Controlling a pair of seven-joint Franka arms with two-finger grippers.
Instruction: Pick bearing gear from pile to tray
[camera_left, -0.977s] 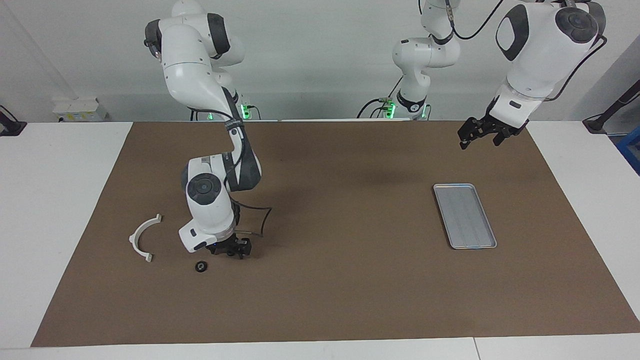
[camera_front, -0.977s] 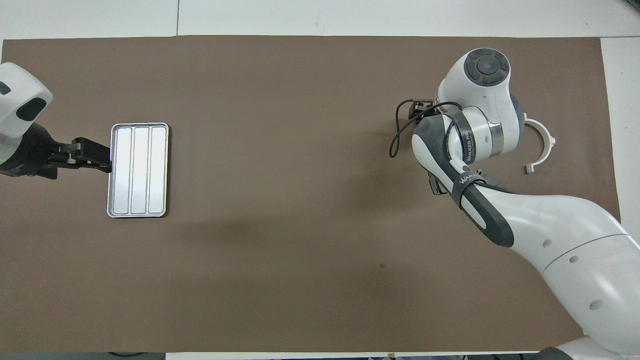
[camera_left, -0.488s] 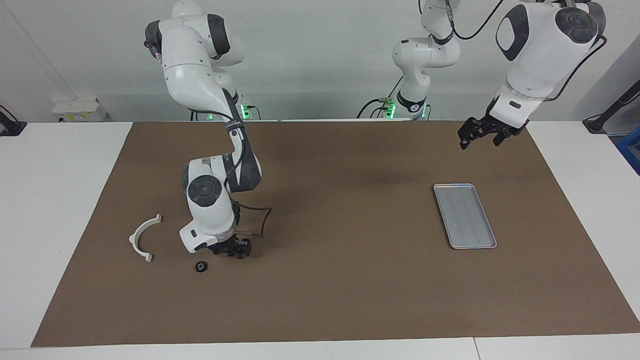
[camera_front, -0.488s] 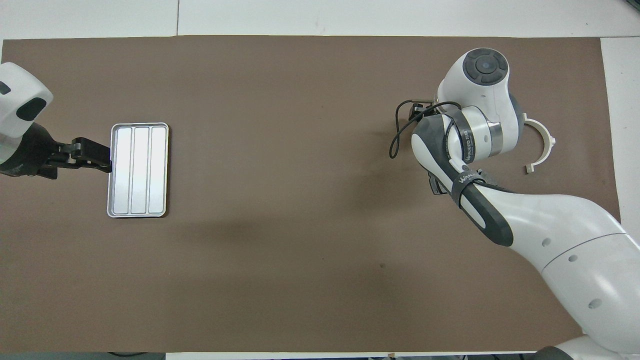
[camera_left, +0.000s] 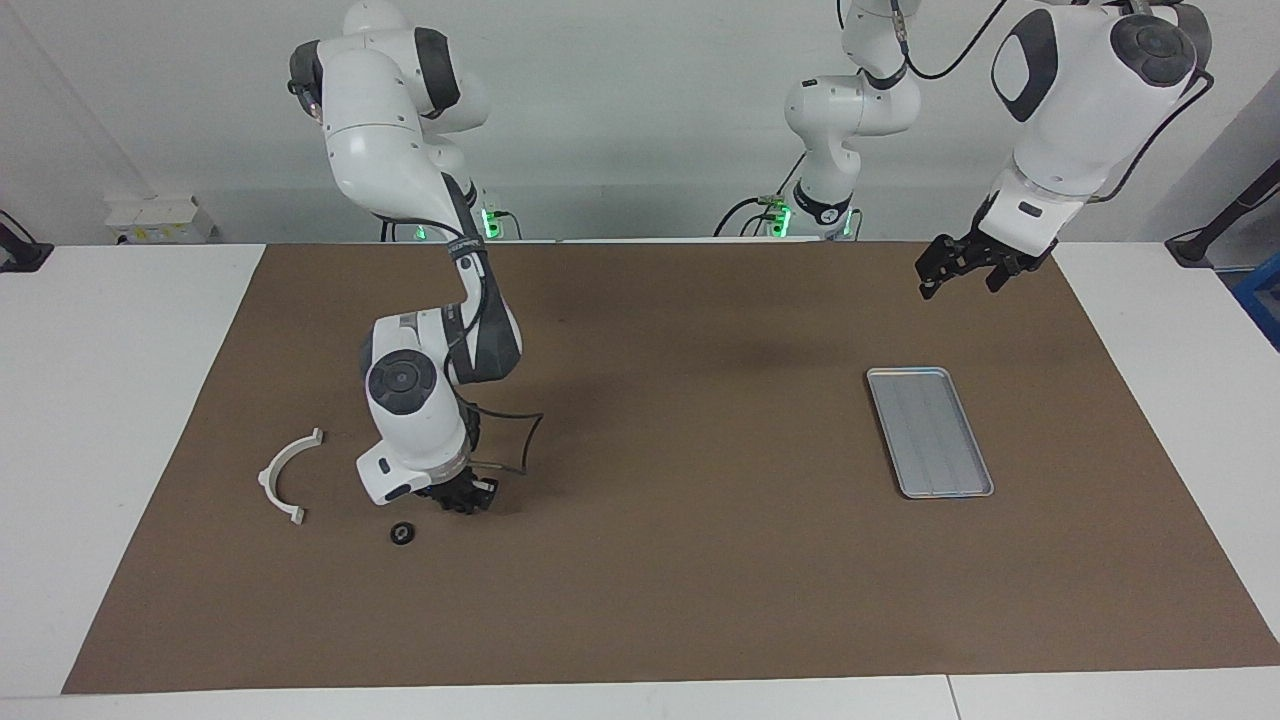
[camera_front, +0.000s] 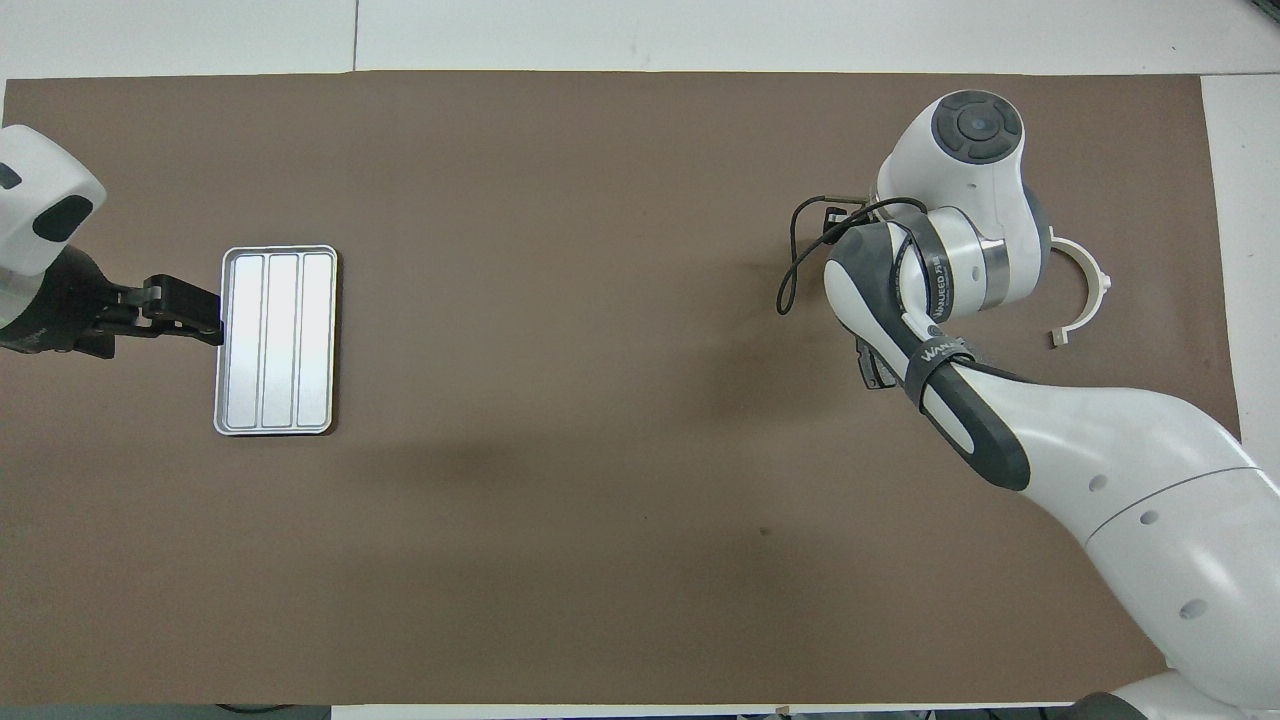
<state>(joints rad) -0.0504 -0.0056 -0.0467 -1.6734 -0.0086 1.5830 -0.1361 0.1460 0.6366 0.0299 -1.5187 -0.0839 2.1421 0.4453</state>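
right end effector (camera_left: 462, 497) closing; tray (camera_left: 929, 431) lengthwise toward robots.

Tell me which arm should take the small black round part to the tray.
Right. The right gripper is down at the mat beside the black round part; the left gripper waits raised near the tray.

My white surface (camera_left: 120, 400) wears a brown mat (camera_left: 680, 560) almost edge to edge. Just beside my right gripper (camera_left: 462, 500) a small black round piece (camera_left: 403, 533) lies on the mat, the white arc bracket (camera_left: 285, 475) a bit further out. The silver tray (camera_left: 930, 432) sits near my left gripper (camera_left: 958, 272).
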